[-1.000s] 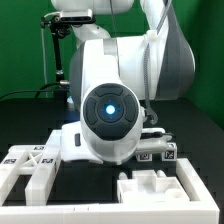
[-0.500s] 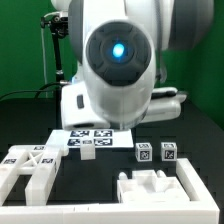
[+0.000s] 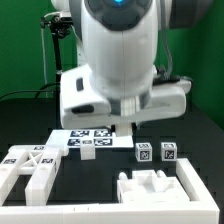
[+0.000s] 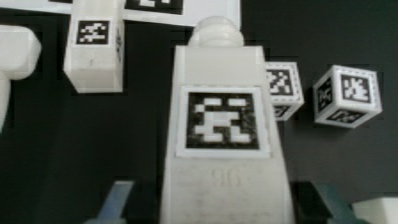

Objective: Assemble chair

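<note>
Chair bar [image 4: 222, 120], tagged, is clamped between my gripper's [image 4: 222, 198] fingers [image 4: 119, 202]; it appears to hang clear above the black table [image 3: 28, 118].

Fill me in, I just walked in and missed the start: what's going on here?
The robot arm's gripper is shut on a long white chair bar with a marker tag, apparently holding it up off the black table. Two small tagged blocks stand next to the marker board. The X-braced panel lies apart at the exterior view's left, so no parts look joined yet.
</note>
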